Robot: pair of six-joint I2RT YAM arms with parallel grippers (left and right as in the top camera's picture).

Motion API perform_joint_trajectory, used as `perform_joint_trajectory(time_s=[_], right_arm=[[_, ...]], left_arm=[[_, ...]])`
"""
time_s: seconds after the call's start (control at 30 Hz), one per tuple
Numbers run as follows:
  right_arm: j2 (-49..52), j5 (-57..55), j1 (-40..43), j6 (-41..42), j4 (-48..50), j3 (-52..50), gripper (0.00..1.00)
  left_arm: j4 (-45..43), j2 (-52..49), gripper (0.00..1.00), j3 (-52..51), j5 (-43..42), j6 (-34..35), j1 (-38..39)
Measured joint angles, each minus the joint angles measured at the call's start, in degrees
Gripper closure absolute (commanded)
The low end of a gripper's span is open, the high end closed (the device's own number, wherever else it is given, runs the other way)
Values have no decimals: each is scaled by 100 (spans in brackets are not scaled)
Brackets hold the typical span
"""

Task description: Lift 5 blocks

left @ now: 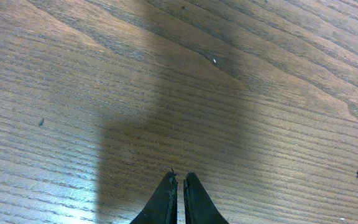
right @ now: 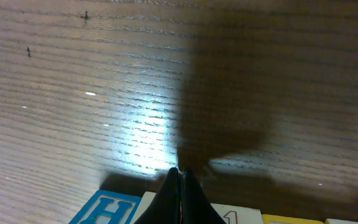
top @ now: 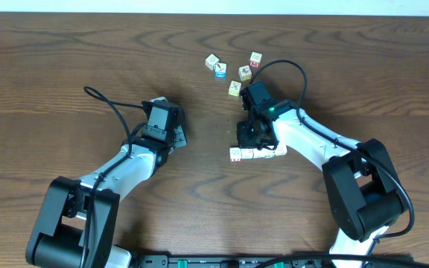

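**Ann:** While both arms sit low at the near side of the table (top: 65, 59), the thing to watch is the row of blocks (top: 259, 153). The cream cubes are packed face to face, five by the look of it, though the arm shades part of the line.

**Bo:** And the row's long axis runs left to right across the table, its right end tipped slightly away from the robot.

**Ann:** The right gripper (top: 253, 138) is right there, jaws pressed together with nothing between them. It stands just on the far side of the row, over its left half. Its wrist camera has block tops right at the foot of the fingers.

**Bo:** Touching them?

**Ann:** Too close to call. The left gripper (top: 176, 137) is also pinched shut and empty, over bare wood. It is well apart from the row, off its left end.

**Bo:** So the right arm is clearly the nearer one. A closed tip at each end looks like the way to lift that line, which means the left has to travel along the axis.

**Ann:** Farther out, the loose cubes (top: 234, 88) lie scattered beyond both arms, close to the right one.
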State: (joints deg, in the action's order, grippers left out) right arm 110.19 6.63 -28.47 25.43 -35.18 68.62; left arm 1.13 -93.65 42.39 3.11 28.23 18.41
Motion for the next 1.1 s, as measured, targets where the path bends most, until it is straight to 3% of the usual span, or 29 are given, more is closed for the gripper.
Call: perform_joint_trajectory(time_s=[0.37,1.1], right_arm=[[0,-4,22,-44,310,0,99],[0,-87,315,-162,-94,0,99]], left_arm=[[0,0,93,0,0,0,0],[0,0,93,0,2,0,0]])
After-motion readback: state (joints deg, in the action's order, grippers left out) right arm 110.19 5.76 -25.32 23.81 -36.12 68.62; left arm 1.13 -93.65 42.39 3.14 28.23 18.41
